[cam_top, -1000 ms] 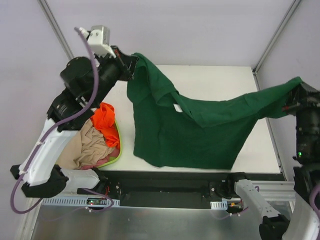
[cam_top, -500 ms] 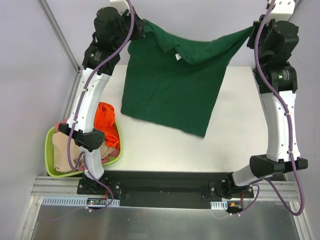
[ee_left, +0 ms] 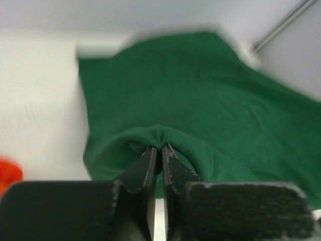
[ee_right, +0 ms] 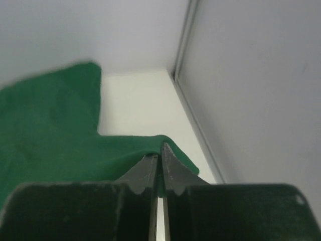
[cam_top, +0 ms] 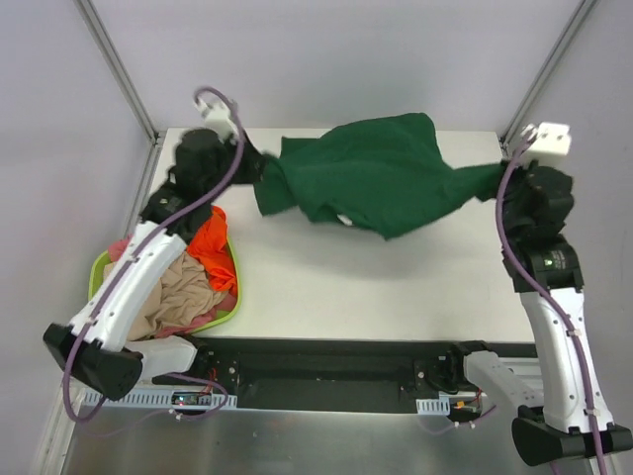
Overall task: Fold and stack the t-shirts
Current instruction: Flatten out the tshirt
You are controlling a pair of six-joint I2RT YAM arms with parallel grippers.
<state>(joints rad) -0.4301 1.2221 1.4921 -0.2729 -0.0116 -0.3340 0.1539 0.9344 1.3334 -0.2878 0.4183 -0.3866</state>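
The left gripper and right gripper each have their jaws pressed tight on an edge of the green shirt, which is bunched between them over the far side of the table. The step looks like spreading it flat. Next, it should be pulled taut and laid down smooth.

Across far table, green t-shirt — near half open; basket left.
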